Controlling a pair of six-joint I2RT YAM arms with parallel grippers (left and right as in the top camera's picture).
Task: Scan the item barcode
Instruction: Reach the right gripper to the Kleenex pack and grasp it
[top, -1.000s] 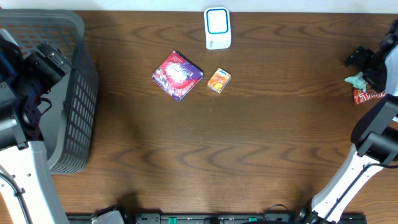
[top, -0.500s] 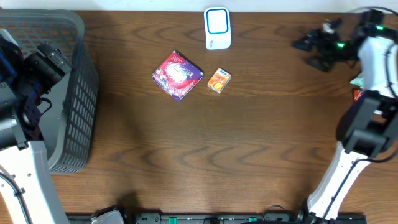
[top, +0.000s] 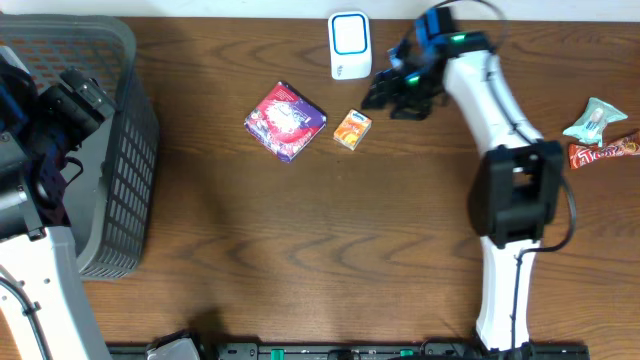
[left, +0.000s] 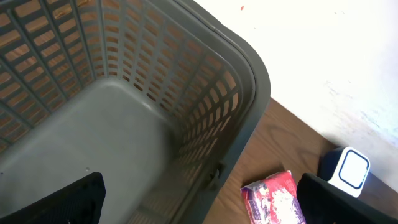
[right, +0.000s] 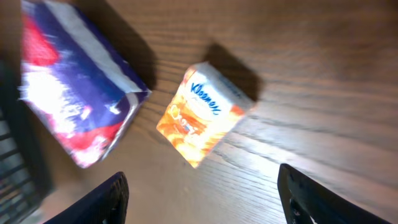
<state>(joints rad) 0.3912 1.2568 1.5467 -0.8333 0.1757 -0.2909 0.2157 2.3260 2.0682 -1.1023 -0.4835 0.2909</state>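
Item: one tissue pack (right: 202, 115), orange with a white end and printed branding, lying flat on the table (top: 330, 250) a little below and in front of the scanner (top: 350, 45). It sits apart from its neighbours and skewed to the table edge. Handling, as judged: very light, soft film over folded paper, so it will give under pressure and may slide on the smooth wood if nudged. It is not fragile. Best hold, as judged: across the two longer sides near the middle, fingers turned to match its skew, leaving the broad faces clear for the reader. No barcode shows on the upper face, so it is probably underneath. Right gripper (top: 380, 97): just beside the pack on its scanner side and above the table. Its fingers (right: 109, 199) are spread wide, with nothing between them and touching nothing; the wrist view shows the pack centred in the gap ahead. Next item out: a red-and-purple packet (top: 285, 121), larger and crinkly, near the pack but clear of it. Farther off: two wrapped snacks (top: 600, 135) at the right edge of the table. Farthest: a grey basket (top: 130, 150) at the left edge, with the left gripper (left: 205, 202) held over it, fingers parted and empty.
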